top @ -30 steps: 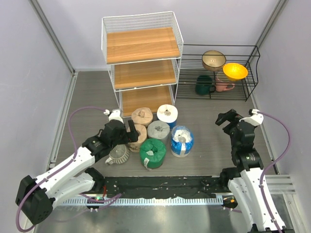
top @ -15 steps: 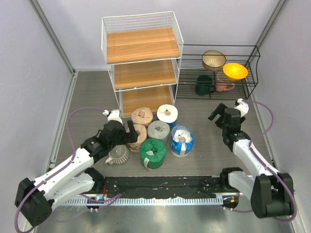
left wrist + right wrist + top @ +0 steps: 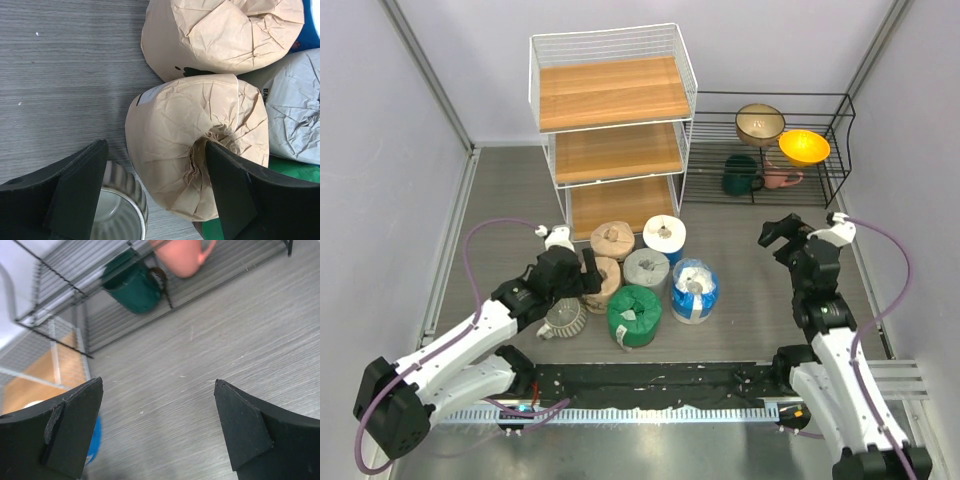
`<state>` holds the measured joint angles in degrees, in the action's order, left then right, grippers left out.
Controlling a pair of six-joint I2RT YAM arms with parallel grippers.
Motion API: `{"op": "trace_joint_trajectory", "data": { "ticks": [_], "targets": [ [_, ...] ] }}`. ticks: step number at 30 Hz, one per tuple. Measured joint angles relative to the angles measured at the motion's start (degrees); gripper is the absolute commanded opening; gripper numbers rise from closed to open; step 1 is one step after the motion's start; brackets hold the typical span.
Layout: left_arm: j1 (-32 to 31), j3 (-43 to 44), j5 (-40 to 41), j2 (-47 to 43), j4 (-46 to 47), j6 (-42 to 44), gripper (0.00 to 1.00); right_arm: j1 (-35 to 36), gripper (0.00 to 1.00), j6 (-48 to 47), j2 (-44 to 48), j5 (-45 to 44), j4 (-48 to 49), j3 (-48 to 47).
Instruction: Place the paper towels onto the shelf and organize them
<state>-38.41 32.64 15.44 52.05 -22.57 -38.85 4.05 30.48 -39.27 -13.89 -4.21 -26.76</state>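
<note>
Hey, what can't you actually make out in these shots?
- Left wrist view: ribbed mug, cut off by the bottom edge and the left gripper.
- Top view: near tan roll, partly under that gripper; contact unclear.
- Right wrist view: pink mug, cut off by the top edge.

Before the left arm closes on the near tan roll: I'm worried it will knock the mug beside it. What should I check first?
1. Left pincer open: ok, jaws spread wide.
2. Near tan roll between the fingers: ok, one finger outside it, the other at its centre hole.
3. Ribbed mug clear of the grasp: not ok, it sits right by the mug-side finger; whether they touch, cannot tell.
4. Room for the other finger: cannot tell, it hides part of the centre hole.
5. Shelf boards free: ok, all three are bare.
6. Right pincer out of the way: ok, open, holding nothing, over bare floor.
</note>
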Motion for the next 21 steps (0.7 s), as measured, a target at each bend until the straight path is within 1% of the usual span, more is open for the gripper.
{"op": "trace_joint_trajectory", "data": {
  "ticks": [5, 7, 8, 9, 11, 12, 13, 14, 21],
  "targets": [
    [0.0, 0.24, 0.0, 1.18, 0.31, 0.33, 0.71, 0.0, 0.99, 0.11, 11.93, 1.07, -9.16, -0.02],
    [0.0, 0.44, 0.0, 1.57, 0.5, 0.44, 0.62, 0.0, 0.99, 0.13, 14.78, 1.18, -12.63, -0.07],
    [0.0, 0.52, 0.0, 1.77, 0.55, 0.42, 0.54, 0.0, 0.99, 0.17, 15.54, 1.2, -13.86, -0.09],
    [0.0, 0.7, -0.02, 2.1, 0.63, 0.61, 0.34, 0.0, 0.99, 0.35, 16.26, 1.29, -15.41, -0.11],
    [0.0, 0.9, -0.04, 2.62, 0.96, 0.74, 0.2, 0.0, 0.99, 0.76, 16.7, 1.53, -17.14, -0.11],
    [0.0, 1.03, -0.22, 2.89, 1.09, 1.22, 0.08, 0.0, 0.99, 1.07, 16.74, 1.62, -17.88, -0.11],
    [0.0, 1.22, -0.31, 3.15, 1.16, 1.66, 0.03, 0.0, 0.99, 1.25, 16.65, 1.68, -18.49, -0.11],
    [0.0, 1.49, -0.5, 3.45, 1.18, 1.97, 0.0, 0.0, 0.99, 1.4, 16.5, 1.77, -18.86, -0.11],
    [0.0, 2.86, -1.03, 4.37, 0.17, 3.02, 0.0, 0.0, 0.99, 1.64, 15.61, 1.9, -20.09, -0.11]
  ]
}}
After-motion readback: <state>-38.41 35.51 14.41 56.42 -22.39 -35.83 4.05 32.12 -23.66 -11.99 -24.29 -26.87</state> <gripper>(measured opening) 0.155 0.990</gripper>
